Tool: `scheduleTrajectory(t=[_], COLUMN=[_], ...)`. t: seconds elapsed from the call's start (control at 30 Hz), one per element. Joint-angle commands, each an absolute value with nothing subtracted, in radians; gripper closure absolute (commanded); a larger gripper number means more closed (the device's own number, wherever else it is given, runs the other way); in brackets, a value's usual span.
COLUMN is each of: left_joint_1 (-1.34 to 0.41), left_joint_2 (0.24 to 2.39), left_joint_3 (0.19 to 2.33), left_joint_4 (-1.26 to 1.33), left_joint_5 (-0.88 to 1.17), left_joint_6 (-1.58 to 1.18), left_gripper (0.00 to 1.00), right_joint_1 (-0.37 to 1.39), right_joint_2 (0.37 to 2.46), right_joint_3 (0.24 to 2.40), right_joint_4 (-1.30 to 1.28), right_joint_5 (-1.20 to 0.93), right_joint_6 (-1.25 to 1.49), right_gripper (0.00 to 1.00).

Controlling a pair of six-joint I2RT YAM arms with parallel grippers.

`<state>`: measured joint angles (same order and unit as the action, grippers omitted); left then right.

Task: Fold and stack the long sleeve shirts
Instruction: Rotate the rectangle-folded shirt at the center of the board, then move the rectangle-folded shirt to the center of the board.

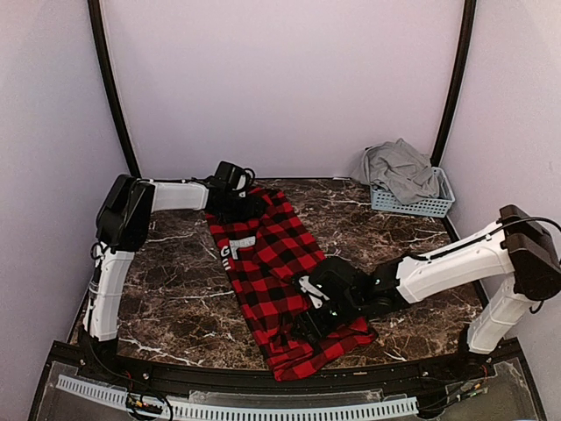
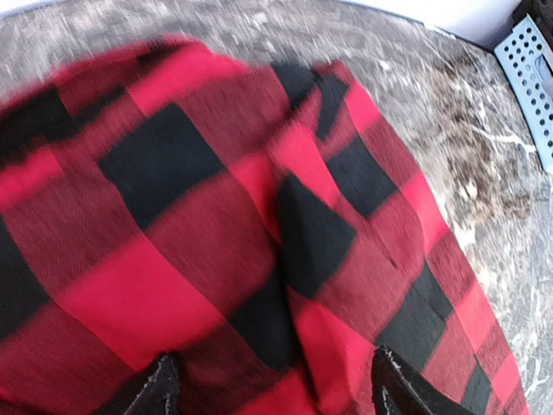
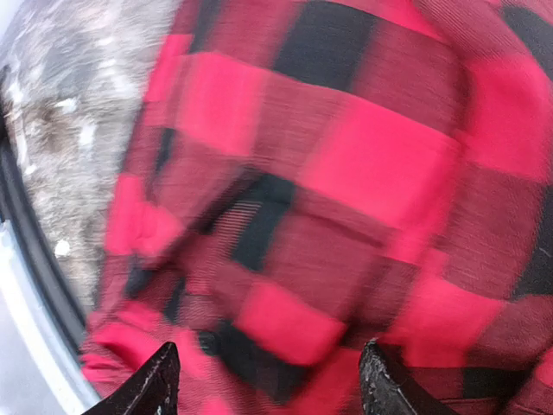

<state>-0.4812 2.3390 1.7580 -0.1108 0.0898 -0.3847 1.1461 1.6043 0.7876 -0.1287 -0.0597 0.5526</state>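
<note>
A red-and-black checked long sleeve shirt [image 1: 272, 263] lies in a long strip across the marble table, running from the far middle to the near edge, with white letters showing on its left side. My left gripper [image 1: 238, 206] hovers over its far end, jaws open, checked cloth [image 2: 259, 216] spread beneath the fingertips [image 2: 162, 385]. At the shirt's near end is my right gripper [image 1: 311, 329], also open, its fingers [image 3: 380, 380] spread over bunched cloth [image 3: 328, 199]. A plain grey shirt [image 1: 401, 168] sits crumpled in the basket.
The pale blue slatted basket [image 1: 412, 207] stands at the far right corner; its corner also shows in the left wrist view [image 2: 531, 78]. Dark marble table [image 1: 175, 281] shows on both sides of the shirt. A black rail [image 1: 263, 381] runs along the near edge.
</note>
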Motion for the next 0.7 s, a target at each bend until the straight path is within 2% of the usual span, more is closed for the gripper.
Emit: scheduleTrajectory(t=[0.0,0.1,0.3,0.47,0.67], left_joint_1=[-0.43,-0.42,-0.416,-0.416,-0.417], left_joint_2=[2.304,2.211,1.953,1.747,1.53], left_joint_3=[1.832,1.795,1.532,1.331,1.116], left_joint_4=[-0.121,-0.045,0.096,0.065,0.029], left_joint_5=[0.123,0.131,0.126,0.032,0.033], left_joint_6=[-0.324,-0.283,-0.268,-0.308,-0.354], left_gripper=[0.23,0.22,0.14,0.09,0.08], right_joint_1=[1.176,1.158,1.016,0.909,0.822], right_joint_2=[1.625,1.642,1.737,1.948,2.298], right_joint_3=[0.931,1.033,1.226,1.473,1.909], right_joint_4=[-0.219,-0.26,-0.215,-0.204,-0.285], right_joint_5=[0.01,0.094,0.062,-0.03,-0.127], right_joint_6=[0.469,0.389,0.262,0.191,0.159], right_gripper=[0.31,0.27,0.26,0.26,0.28])
